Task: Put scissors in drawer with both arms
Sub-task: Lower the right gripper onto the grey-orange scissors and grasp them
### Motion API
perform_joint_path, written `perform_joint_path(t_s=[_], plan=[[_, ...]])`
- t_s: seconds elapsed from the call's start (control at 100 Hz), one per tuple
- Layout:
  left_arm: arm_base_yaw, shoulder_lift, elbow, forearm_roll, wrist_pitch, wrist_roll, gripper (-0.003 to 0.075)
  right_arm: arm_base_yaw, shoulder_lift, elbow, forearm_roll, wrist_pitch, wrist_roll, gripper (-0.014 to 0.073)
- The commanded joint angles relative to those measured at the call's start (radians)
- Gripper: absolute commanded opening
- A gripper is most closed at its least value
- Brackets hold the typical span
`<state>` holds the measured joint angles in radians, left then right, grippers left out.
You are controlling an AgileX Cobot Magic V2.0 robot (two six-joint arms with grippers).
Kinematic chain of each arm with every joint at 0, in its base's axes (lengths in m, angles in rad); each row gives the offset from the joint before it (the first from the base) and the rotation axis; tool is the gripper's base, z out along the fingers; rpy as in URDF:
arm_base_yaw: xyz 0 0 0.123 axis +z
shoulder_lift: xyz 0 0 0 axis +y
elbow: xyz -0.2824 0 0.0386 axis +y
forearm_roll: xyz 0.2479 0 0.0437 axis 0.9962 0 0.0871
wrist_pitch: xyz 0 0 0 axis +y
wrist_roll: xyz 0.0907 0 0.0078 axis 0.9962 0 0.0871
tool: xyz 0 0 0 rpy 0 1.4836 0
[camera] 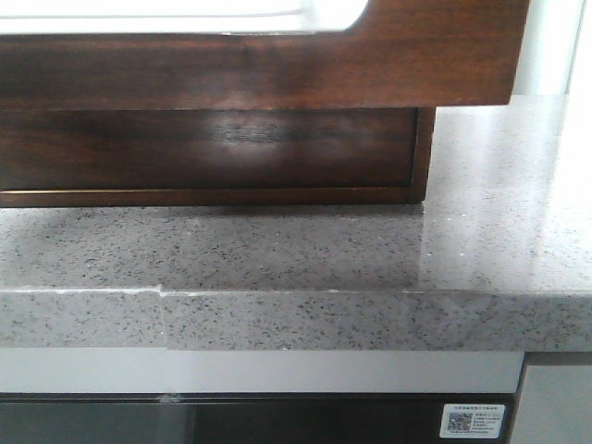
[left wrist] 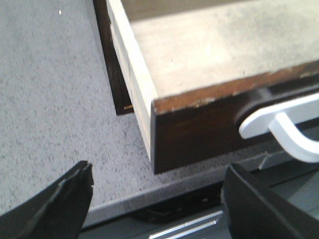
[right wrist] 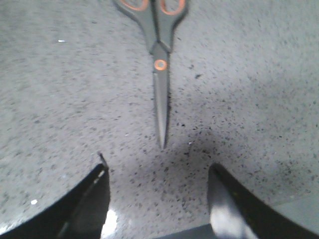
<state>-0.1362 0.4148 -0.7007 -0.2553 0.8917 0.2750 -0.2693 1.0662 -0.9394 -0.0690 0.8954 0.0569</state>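
Both hands spread: left hand (left wrist: pixel 154 199) beside pulled-out drawer (left wrist: pixel 199 124) (counter edge below), right hand (right wrist: pixel 157 199) before scissors (right wrist: pixel 158 64).

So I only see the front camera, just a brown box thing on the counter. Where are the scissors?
Observer: The grey scissors with orange-lined handles lie closed on the speckled grey stone counter, in front of the open right gripper.
Operator: Is the drawer open?
Observer: Yes. The dark reddish-brown glossy wooden drawer is pulled out; the part of its pale floor in view is bare.
Operator: Is the other one holding it?
Observer: No, the left gripper is open and holds nothing, close to the drawer's front corner.
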Motion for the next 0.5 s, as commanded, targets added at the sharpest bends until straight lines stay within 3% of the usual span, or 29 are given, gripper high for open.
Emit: perform_joint_path(t_s=[0.0, 0.09, 0.49], plan=[[-0.014, 0.009, -0.033, -0.013, -0.1, -0.014, 0.0511, -0.084, 0.078, -0.066, 0.11, -0.022, -0.124, 0.0349], [-0.014, 0.009, -0.033, -0.013, -0.107, -0.014, 0.0511, -0.129, 0.172, -0.112, 0.158, -0.019, -0.178, 0.0349], [-0.014, 0.009, -0.026, -0.013, -0.123, -0.014, 0.0511, -0.121, 0.5, -0.363, 0.167, 0.088, -0.297, 0.0346]])
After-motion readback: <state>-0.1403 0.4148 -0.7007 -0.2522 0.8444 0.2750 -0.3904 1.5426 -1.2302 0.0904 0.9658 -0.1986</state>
